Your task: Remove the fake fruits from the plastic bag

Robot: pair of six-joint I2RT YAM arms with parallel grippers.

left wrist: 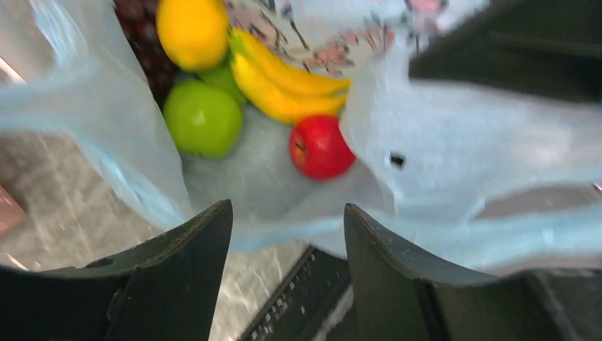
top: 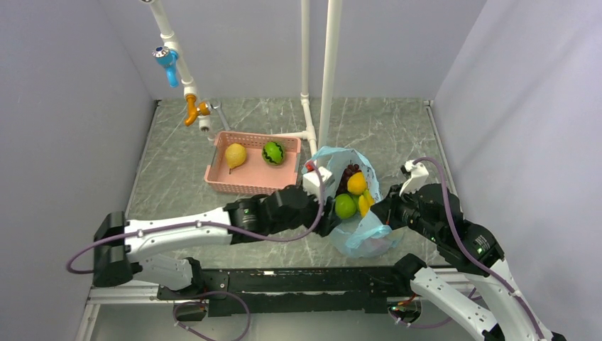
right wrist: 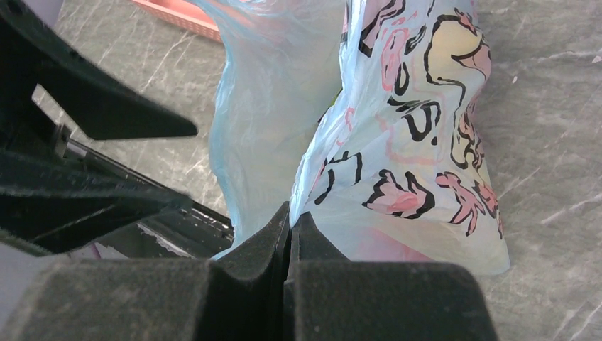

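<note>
The light-blue plastic bag (top: pixel 362 234) stands open near the table's front. Inside it lie an orange (top: pixel 356 182), a green apple (top: pixel 346 206), yellow bananas (top: pixel 366 204) and dark grapes (top: pixel 348 171). The left wrist view also shows a red apple (left wrist: pixel 319 147) low in the plastic bag (left wrist: pixel 483 135). My left gripper (left wrist: pixel 288 206) is open at the bag's near left rim, with the rim's film across the gap at its tips. My right gripper (right wrist: pixel 291 217) is shut on the bag's printed right side (right wrist: pixel 412 142). A yellow pear (top: pixel 235 154) and a striped watermelon (top: pixel 272 152) sit in the pink basket (top: pixel 248 186).
White pipe posts (top: pixel 329 71) rise just behind the bag, and a pipe with a blue and orange tap (top: pixel 170 60) hangs over the far left. A black rail (top: pixel 298 280) runs along the near edge. My left arm (right wrist: pixel 85 106) crowds the bag's left side.
</note>
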